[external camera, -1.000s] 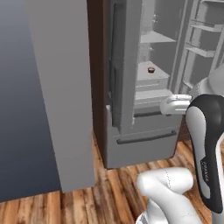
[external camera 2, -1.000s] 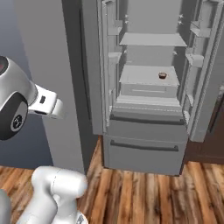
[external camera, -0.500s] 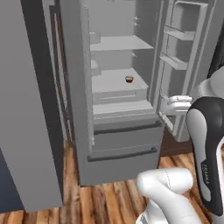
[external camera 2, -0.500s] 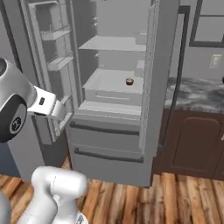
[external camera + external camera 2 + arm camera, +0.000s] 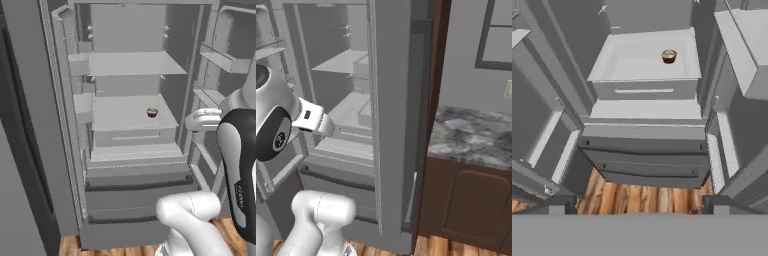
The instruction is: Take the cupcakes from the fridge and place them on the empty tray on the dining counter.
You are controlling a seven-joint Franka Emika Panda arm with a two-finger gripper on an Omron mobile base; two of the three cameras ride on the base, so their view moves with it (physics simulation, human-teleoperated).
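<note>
- While both fridge doors stand open, one cupcake sits far right on the middle shelf.
- Hand hovers outside, fingers spread, empty.
- Right door hides the cupcake in the right base view.

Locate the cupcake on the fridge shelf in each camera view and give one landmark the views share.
Left base view: cupcake right of centre, on the lower shelf's right side.
Right base view: I can't find it; the open door blocks the shelf.
Hand view: cupcake near the top, right of centre.
Shared landmark: the fridge's bottom drawers.
</note>
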